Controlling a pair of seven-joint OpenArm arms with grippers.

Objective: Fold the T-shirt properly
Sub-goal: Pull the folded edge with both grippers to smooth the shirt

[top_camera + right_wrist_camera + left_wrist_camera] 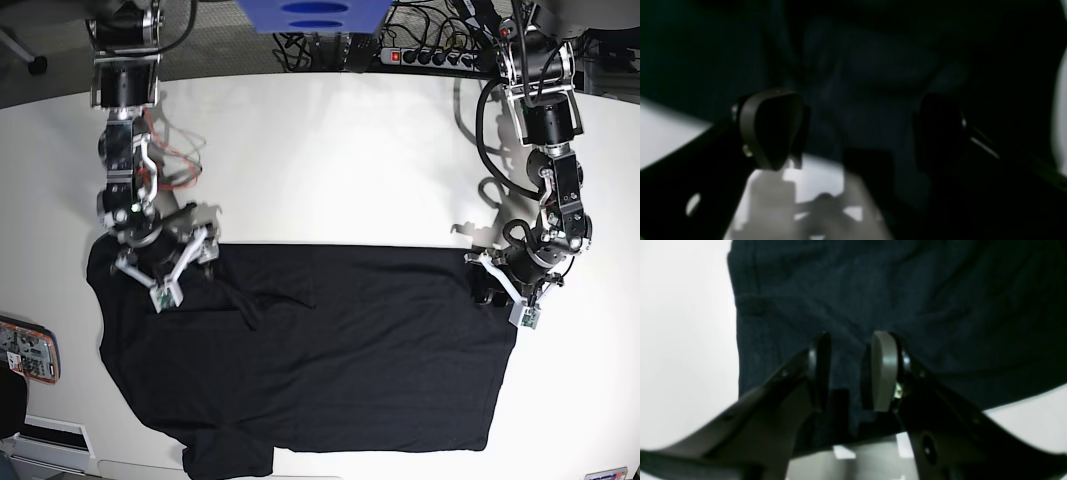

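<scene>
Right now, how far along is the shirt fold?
Early. Done: the T-shirt lies spread on the table, one straight edge along the far side, and that side is already folded in. In hand: the right hand and left hand sit at that edge's two corners, both open over the cloth, nothing gripped. Left: grip the corners and make the remaining folds.

The right tool (860,130) hangs low with its jaws set well apart, one grey-rimmed pad (771,128) at the left and a darker, blurred finger (940,133) at the right; dark cloth of the T-shirt (857,76) fills the top and middle of the view, lying in soft wrinkles between and beyond the pads. The white table (663,130) shows at the left edge and below the cloth's hem, crossed by grey shadows; whether either pad touches the fabric cannot be told.
</scene>
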